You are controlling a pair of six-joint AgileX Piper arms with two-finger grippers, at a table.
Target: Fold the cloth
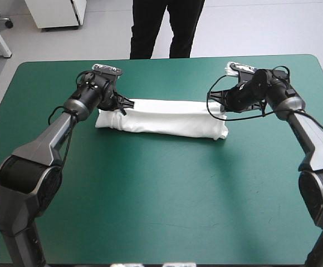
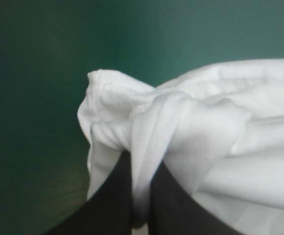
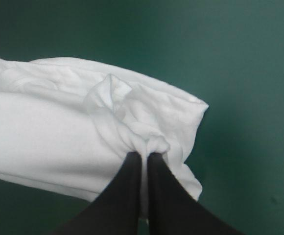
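The white T-shirt (image 1: 164, 118) lies as a long folded band across the far half of the teal-green table. My left gripper (image 1: 122, 104) is at the band's left end, its black fingers all but shut with a pinched fold of T-shirt (image 2: 181, 127) between them. My right gripper (image 1: 221, 105) is at the right end, shut on a bunched ridge of the T-shirt (image 3: 59, 132). The left gripper (image 2: 141, 186) and the right gripper (image 3: 144, 161) each show cloth drawn up at the fingertips. Both ends look slightly lifted and wrinkled.
Bare teal-green cover (image 1: 167, 194) stretches from the T-shirt to the near edge. A narrower strip of cover lies between the T-shirt and the far edge (image 1: 167, 60).
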